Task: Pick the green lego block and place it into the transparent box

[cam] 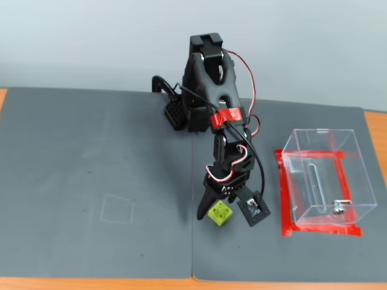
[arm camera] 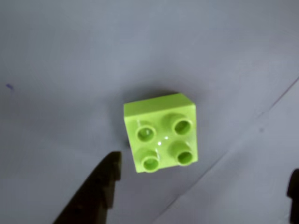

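Lime-green plastic brick (arm camera: 160,133), wrist view: the brick sits studs up on a grey mat (arm camera: 65,56); four round studs face the camera; one dark finger (arm camera: 96,193) rises from the lower edge at the brick's left, not touching it; the other finger (arm camera: 294,191) shows only as a sliver at the right edge; the gripper (arm camera: 196,186) is spread wide, holding nothing. Fixed view: the black arm (cam: 211,84) reaches down toward the front of the mat (cam: 91,181); the brick (cam: 220,212) lies between the spread fingers of the gripper (cam: 225,219); the clear box (cam: 326,178), red tape (cam: 282,199) around its base, stands well apart at the right; a faint square outline (cam: 117,209) marks the mat at the left.
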`<action>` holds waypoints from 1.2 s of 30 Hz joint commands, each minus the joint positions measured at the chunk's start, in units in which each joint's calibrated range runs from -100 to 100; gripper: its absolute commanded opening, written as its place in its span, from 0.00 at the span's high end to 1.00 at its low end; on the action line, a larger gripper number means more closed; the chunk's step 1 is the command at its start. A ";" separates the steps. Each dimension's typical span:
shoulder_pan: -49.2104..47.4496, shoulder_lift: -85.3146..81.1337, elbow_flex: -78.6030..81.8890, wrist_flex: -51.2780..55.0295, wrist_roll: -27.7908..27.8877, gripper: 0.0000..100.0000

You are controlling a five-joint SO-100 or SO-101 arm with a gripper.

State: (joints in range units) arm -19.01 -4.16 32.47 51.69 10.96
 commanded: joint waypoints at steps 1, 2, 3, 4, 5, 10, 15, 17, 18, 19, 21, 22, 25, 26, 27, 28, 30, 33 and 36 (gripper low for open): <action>-0.05 0.56 -3.02 0.22 0.21 0.61; -0.05 0.98 -3.02 0.22 0.21 0.61; -0.05 1.32 -3.02 0.13 0.21 0.61; 0.03 1.66 -3.02 0.13 0.21 0.61; 0.10 2.00 -3.02 0.22 0.21 0.61; 0.25 3.19 -3.02 0.31 0.21 0.61; 0.33 3.36 -3.11 -0.13 0.21 0.61; 0.33 3.44 -3.11 -0.30 0.21 0.61; 0.33 3.44 -3.11 -0.39 0.21 0.61; 0.33 3.44 -3.11 -0.48 0.21 0.61; 0.33 3.44 -3.11 -0.48 0.21 0.61; 0.33 3.44 -3.11 -0.48 0.21 0.61; 0.33 3.44 -3.11 -0.48 0.21 0.61; 0.33 3.44 -3.11 -0.48 0.21 0.61; 0.33 3.44 -3.11 -0.48 0.21 0.61; 0.33 3.44 -3.11 -0.48 0.21 0.61; 0.33 3.44 -3.11 -0.48 0.21 0.61; 0.40 3.44 -3.02 -0.48 0.21 0.61; 0.85 3.44 -3.02 -0.48 0.21 0.61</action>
State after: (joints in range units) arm -19.16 -0.25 32.29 51.60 11.11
